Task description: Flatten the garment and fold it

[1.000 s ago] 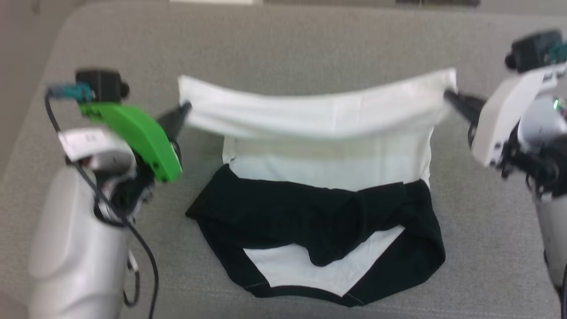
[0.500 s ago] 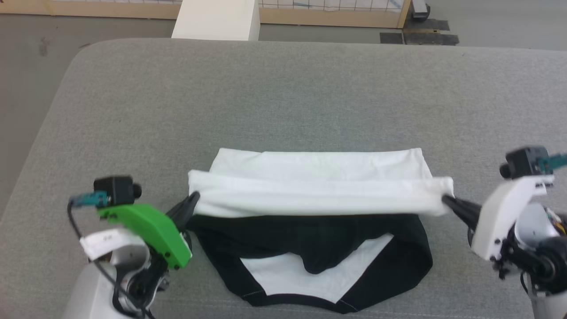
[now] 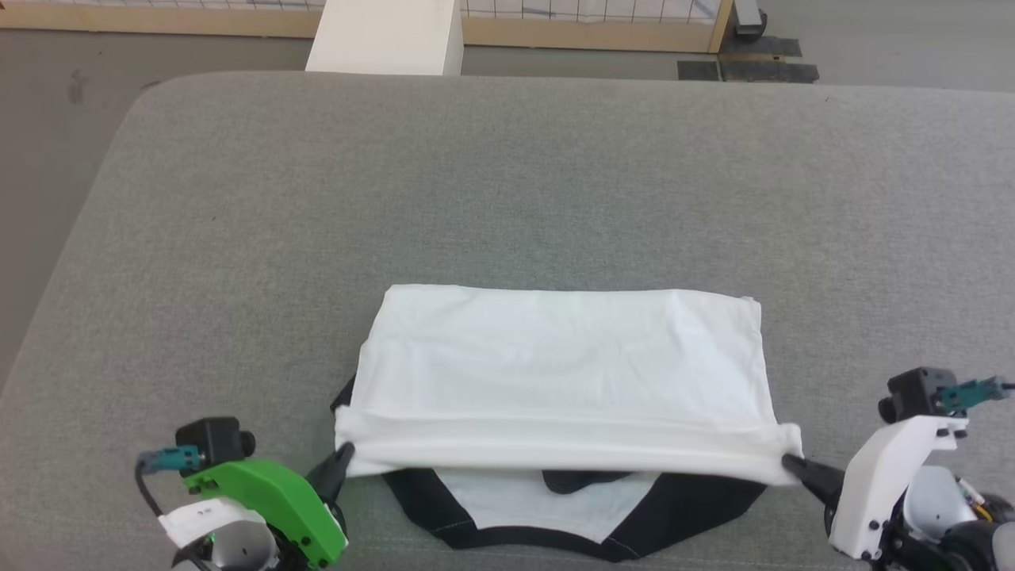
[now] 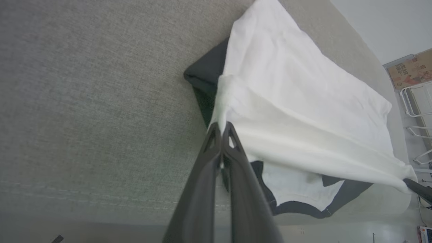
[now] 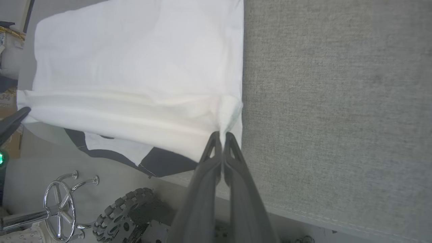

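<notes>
Worktop (image 3: 507, 182): grey padded top; it carries the garment close to my side, within reach of both arms.
Garment (image 3: 563, 365): white panel doubled toward me over the black hem, which peeks out beneath; I judge the leading fold is held taut so it lands straight.
Left pincer (image 3: 342, 454): closed tight on the fold's left corner.
Right pincer (image 3: 787, 462): clamped on the right corner; level with the left, keeping the edge square.

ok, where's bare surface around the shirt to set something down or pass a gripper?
Widest bare patch: the grey padded surface beyond the garment, to its far edge. Bare strips flank the garment left and right. Crowded at the near edge: left gripper and right gripper pinch the white fold's corners over the black hem.
</notes>
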Controlling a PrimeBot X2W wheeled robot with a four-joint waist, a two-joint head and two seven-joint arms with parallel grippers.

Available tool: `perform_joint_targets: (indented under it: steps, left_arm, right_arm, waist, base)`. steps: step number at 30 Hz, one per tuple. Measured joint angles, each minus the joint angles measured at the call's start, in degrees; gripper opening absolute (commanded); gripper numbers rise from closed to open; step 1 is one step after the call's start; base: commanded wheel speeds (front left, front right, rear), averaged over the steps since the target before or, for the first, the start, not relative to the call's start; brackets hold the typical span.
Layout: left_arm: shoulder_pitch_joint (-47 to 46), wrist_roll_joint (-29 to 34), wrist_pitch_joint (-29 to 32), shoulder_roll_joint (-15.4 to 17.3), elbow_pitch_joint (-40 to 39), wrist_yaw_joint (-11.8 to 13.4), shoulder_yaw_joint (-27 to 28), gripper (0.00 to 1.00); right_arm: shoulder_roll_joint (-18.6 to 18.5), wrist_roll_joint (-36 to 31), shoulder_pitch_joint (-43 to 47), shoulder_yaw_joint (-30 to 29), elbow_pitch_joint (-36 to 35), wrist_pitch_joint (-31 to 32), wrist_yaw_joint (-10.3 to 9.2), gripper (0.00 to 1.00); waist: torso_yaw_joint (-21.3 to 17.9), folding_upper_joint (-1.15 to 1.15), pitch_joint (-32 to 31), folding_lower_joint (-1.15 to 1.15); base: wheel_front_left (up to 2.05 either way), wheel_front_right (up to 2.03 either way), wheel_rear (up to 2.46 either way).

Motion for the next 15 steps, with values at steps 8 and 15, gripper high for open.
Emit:
perform_joint_targets:
  steps: [8,15]
  left_arm:
    - [-0.1,-0.2,0.0,-0.9,5.9,0.6,-0.8,0.0]
    - [-0.4,0.2,0.1,-0.4,8.2,1.5,-0.8,1.0]
  right_arm:
    - [0.9,-1.2,0.7,1.8,3.5,-0.5,0.0,0.0]
    - [1.1,-1.9,0.7,2.0,4.7,-2.5,0.0,1.0]
  waist:
    - [0.1,0.0,0.8,0.0]
    - [-0.1,0.0,0.1,0.0]
  base:
    - [0.0,0.0,0.0]
    - [0.0,0.0,0.0]
